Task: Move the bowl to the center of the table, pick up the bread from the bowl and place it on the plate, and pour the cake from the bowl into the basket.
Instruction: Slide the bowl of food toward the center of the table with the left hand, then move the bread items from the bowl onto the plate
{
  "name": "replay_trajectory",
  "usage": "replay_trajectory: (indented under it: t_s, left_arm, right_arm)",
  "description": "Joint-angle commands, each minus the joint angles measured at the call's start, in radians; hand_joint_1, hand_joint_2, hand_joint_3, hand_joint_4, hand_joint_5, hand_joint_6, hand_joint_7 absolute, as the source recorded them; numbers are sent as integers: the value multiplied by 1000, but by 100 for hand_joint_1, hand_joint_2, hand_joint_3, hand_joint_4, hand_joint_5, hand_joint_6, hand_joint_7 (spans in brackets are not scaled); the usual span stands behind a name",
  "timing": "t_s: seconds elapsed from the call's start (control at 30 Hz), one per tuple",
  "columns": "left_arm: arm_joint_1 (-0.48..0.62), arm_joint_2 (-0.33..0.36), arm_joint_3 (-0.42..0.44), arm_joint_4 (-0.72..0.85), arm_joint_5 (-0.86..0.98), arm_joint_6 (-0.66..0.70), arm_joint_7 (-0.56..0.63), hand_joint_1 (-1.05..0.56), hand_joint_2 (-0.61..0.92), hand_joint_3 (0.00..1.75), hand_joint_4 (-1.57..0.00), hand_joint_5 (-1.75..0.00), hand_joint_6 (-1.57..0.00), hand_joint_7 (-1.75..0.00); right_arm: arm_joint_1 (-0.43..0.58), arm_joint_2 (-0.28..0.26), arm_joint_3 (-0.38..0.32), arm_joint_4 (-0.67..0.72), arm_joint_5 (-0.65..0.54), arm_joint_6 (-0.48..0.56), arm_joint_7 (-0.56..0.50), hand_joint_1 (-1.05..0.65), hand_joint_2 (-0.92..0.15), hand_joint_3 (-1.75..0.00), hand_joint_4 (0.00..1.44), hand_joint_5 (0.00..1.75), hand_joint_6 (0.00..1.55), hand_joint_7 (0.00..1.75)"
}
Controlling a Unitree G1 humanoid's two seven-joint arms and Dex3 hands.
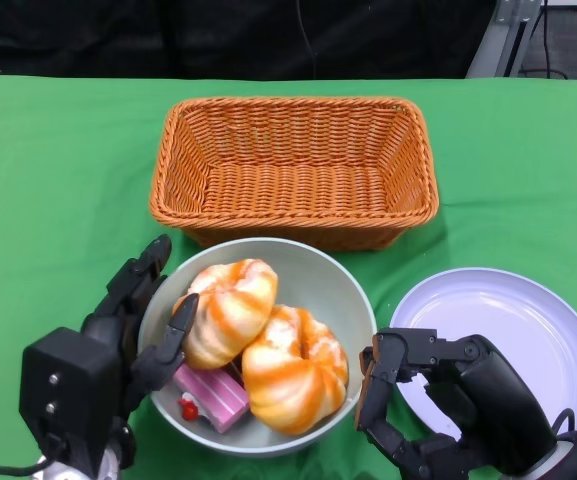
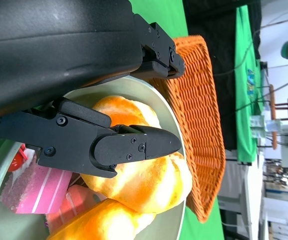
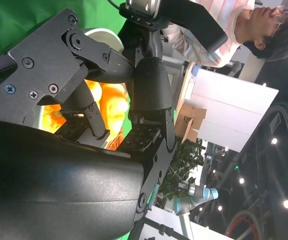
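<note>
My left hand (image 2: 84,95) fills most of this view, its black shell above the pale green bowl (image 2: 176,227). One finger lies outside the bowl's rim, between the bowl and the orange wicker basket (image 2: 203,125); another reaches inside, its tip (image 2: 148,145) lying across a bread roll (image 2: 144,175), so the rim sits between my fingers. That orange-and-cream roll rests against the bowl's wall on the side nearest the basket. A second roll (image 2: 99,222) lies just beside it, further from the basket. A pink striped cake (image 2: 39,192) sits under my fingers, touching the rolls. The basket stands just beside the bowl on the green cloth (image 2: 158,12).
</note>
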Motion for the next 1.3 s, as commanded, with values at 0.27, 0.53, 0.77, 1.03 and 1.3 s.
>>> replay_trajectory:
  t_s: [0.27,0.53,0.77,1.03,1.3]
  left_arm:
    - [-15,-23,4,88,-65,-123,-82,-58,92,44,-17,0,-22,0]
    - [-36,-34,44,153,-105,-212,-120,-58,92,32,-29,-6,-30,-4]
    - [-67,-8,93,217,64,-425,83,-43,92,24,-61,-11,-58,-6]
    - [-147,108,132,295,233,-566,247,-26,92,18,-80,-13,-79,-8]
    - [-182,166,146,346,167,-635,223,-21,92,17,-97,-18,-98,-11]
  right_arm:
    - [-3,1,-10,8,1,-16,-10,-21,-43,-108,93,160,85,139]
    - [-8,7,-9,21,7,-23,-8,-20,-40,-112,91,161,84,139]
    - [-7,9,-12,18,1,-18,-13,-23,-42,-110,91,161,83,140]
    - [-5,8,-16,16,6,-17,-18,-22,-46,-102,92,157,85,135]
    - [-7,6,-26,12,-4,-16,-26,-24,-48,-97,91,154,84,133]
